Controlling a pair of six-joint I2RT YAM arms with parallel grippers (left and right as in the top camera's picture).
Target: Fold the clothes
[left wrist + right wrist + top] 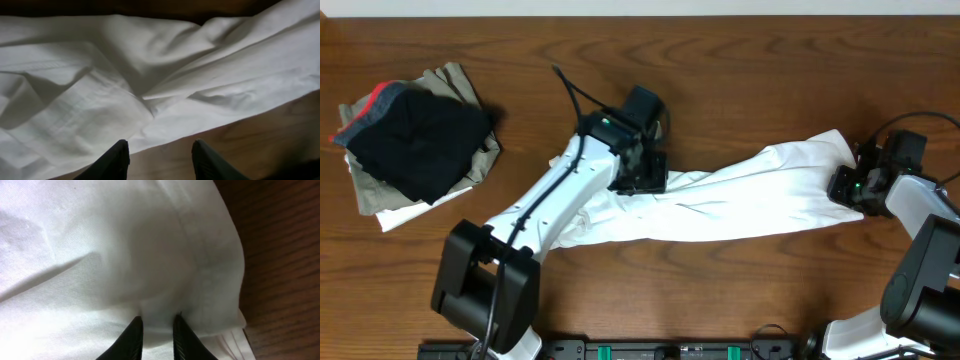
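Plain white, thin, wrinkly garment (740,195) lies stretched across a brown wooden table (720,60).
Right gripper (157,325) pinches its end; left gripper (160,150) hovers spread over its middle, and would best grip the cloth edge below cleanly.

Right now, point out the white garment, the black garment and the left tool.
white garment (760,195): overhead view, middle of the stretched cloth.
black garment (415,135): overhead view, centre of its dark top.
left tool (160,150): left wrist view, midway between its fingertips.
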